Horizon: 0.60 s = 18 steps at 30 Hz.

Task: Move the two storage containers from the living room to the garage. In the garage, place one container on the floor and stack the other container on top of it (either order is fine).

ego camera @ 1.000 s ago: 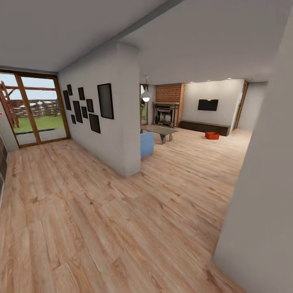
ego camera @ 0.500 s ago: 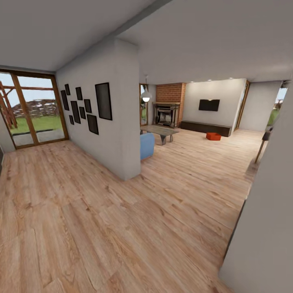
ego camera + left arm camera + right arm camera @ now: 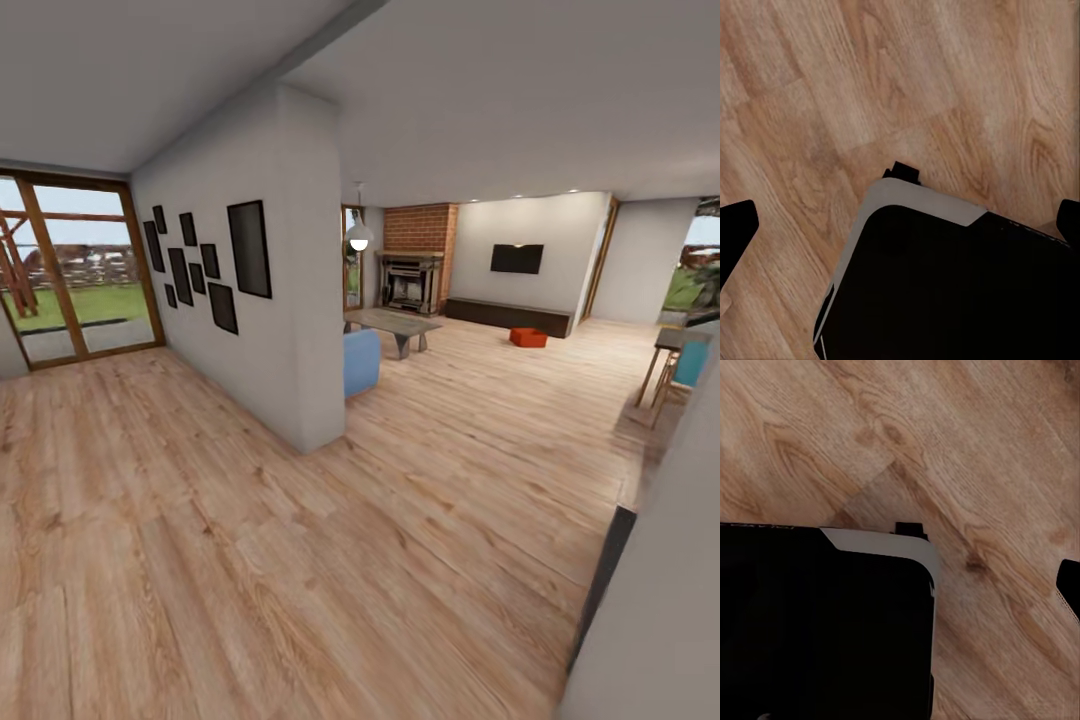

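Living room, far end: one orange-red storage container (image 3: pixel 527 337), rectangular, low-walled, on the light wood-plank floor (image 3: pixel 300 540), near a long dark low cabinet (image 3: pixel 505 314) under a black wall screen (image 3: pixel 517 259). A second container cannot be made out.

Fittings: red-brick fireplace (image 3: pixel 412 262); low grey table (image 3: pixel 391 324); light-blue sofa end (image 3: pixel 361 362); white globe pendant lamp (image 3: pixel 358 238); nine black frames (image 3: pixel 205 262) on a matt grey partition wall.

Wrist views: dark, pale-rimmed robot base (image 3: pixel 952 285) over grained planks. Gripper states: cannot tell for either. No legible writing.
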{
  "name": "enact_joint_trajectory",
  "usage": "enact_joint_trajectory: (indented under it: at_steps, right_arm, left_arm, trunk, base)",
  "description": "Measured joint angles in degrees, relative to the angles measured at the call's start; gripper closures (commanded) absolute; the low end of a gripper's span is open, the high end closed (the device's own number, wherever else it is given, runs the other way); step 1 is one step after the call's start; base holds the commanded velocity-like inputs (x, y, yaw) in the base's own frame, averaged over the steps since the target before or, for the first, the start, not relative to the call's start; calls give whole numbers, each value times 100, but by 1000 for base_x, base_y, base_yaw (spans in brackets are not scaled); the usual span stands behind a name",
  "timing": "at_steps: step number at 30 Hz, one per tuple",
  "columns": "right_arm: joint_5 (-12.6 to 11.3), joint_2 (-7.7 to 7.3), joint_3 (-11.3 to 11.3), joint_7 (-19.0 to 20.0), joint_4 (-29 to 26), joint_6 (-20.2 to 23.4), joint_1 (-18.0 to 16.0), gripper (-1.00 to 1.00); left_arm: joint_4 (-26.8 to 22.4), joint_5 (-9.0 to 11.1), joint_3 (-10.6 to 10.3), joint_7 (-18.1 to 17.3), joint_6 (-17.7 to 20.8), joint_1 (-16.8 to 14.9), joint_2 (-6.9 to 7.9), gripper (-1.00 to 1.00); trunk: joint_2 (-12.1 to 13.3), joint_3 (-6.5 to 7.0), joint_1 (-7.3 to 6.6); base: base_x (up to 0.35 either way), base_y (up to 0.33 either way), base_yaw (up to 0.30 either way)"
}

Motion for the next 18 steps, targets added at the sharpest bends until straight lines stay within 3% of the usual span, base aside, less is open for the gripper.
enact_joint_trajectory:
  at_steps: [18]
  right_arm:
    - [0,5,0,-1,0,0,1,-100]
  left_arm:
    - [0,0,0,-1,-1,0,0,-100]
  trunk:
    - [0,0,0]
  base:
    - [322,0,0]
